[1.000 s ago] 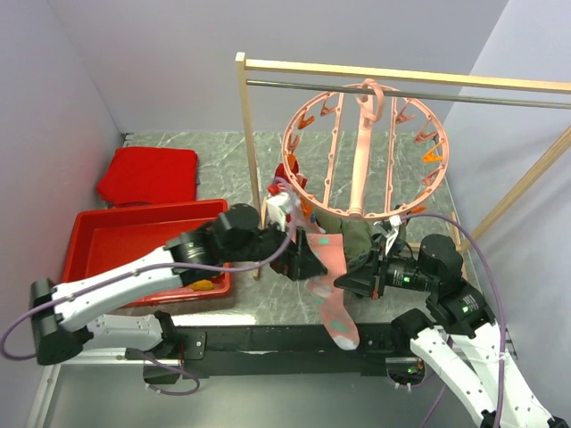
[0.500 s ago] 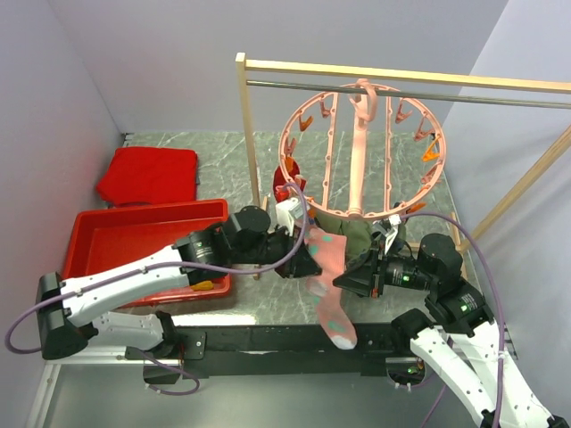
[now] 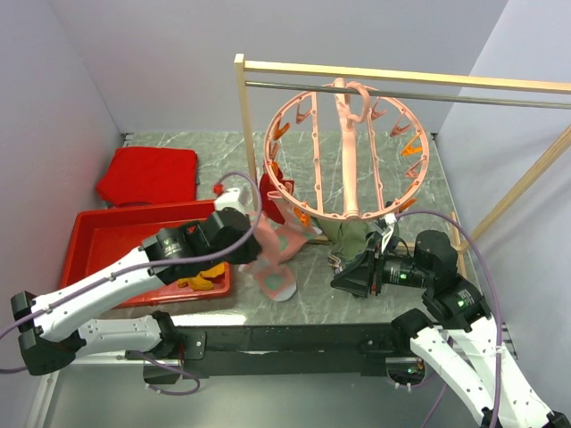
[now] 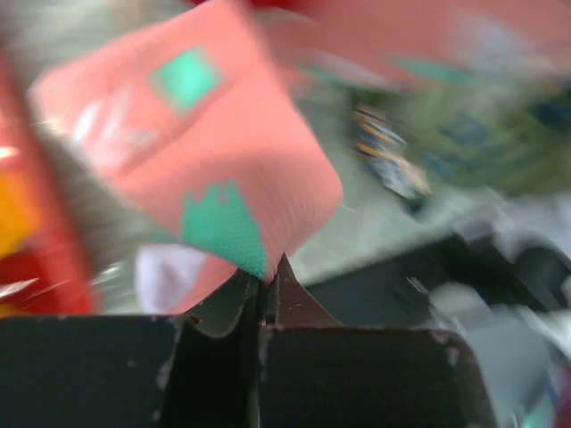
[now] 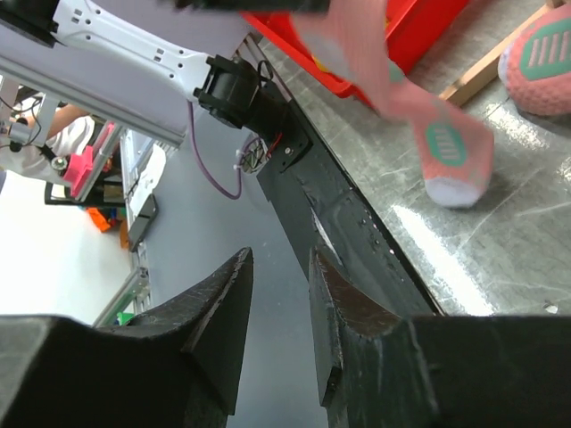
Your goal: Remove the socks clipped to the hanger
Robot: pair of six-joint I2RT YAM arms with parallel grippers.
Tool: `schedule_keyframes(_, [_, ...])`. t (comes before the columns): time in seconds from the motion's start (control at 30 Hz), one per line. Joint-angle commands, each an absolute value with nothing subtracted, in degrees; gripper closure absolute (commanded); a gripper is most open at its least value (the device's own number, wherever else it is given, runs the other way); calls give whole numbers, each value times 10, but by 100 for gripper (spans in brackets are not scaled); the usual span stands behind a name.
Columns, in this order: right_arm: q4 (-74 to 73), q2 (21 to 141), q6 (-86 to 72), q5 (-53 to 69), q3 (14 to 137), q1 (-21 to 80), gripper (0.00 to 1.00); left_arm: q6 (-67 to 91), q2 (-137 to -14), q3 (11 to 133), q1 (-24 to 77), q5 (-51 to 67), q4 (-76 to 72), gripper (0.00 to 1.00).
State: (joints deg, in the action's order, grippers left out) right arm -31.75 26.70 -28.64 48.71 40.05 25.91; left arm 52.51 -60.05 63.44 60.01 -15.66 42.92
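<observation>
One pink sock (image 3: pixel 272 257), teal-marked, is pinched between the closed fingers of the left gripper (image 4: pixel 265 283), just below the hanger (image 3: pixel 347 152) and seemingly free of its clip. Step in hand: carrying it off. The next move calls for release over the red bin (image 3: pixel 116 241). The right gripper (image 5: pixel 278 272), slightly parted and empty, waits near the olive sock (image 3: pixel 348 234) hanging from the ring.

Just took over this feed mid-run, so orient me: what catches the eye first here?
The big salmon-pink hanger hooked on the rail, centre, an olive sock hanging under its near rim. Left of it, the left gripper is shut on a pink, teal-marked sock beside the red bin; the right gripper is open at lower right.
</observation>
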Motion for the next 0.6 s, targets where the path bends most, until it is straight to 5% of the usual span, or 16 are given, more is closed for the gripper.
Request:
schedule_keyframes(0.0, [-300, 270, -272, 486, 408, 262, 61, 618, -595, 696, 564, -315, 619, 99])
schedule_keyframes(0.57, [-318, 258, -272, 480, 417, 263, 61, 536, -621, 857, 410, -523, 780, 98])
